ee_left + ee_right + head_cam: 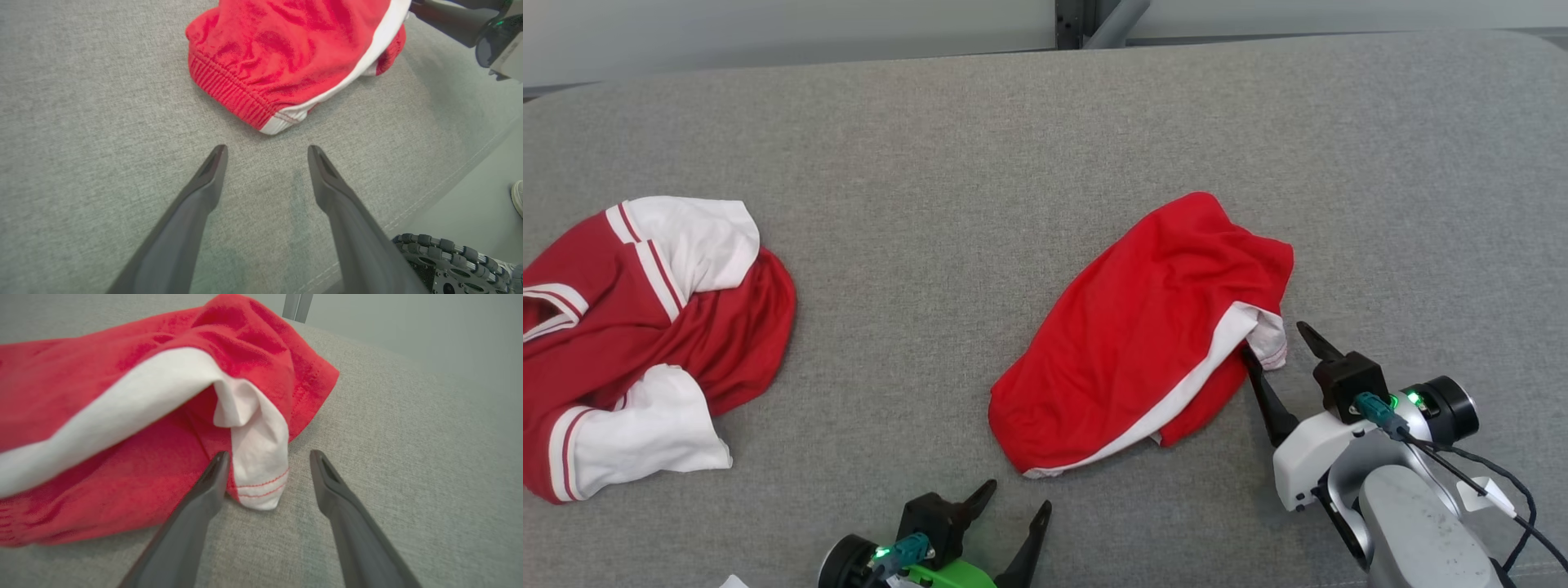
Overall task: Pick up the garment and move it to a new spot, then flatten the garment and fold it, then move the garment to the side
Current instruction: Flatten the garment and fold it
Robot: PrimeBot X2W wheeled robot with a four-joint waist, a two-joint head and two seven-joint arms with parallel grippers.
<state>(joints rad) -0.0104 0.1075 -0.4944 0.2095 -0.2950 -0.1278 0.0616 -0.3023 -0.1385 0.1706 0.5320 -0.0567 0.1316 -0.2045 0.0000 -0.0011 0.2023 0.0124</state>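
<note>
The garment (1143,335), red shorts with a white side stripe, lies crumpled in the middle of the grey cloth table (931,163). My right gripper (1272,338) is open at its right-hand end. In the right wrist view the white hem corner (261,473) lies between the fingers of the right gripper (269,453), with the left finger against the red cloth. My left gripper (1019,494) is open near the front edge, just short of the garment's ribbed waistband (233,94). Nothing lies between the fingers of the left gripper (266,147) but bare table.
A second garment, a red and white jersey (645,327), lies bunched at the table's left edge. The table's front edge (429,200) runs close to my left gripper, with the robot's wheel (441,261) below it. A metal post (1094,20) stands behind the table.
</note>
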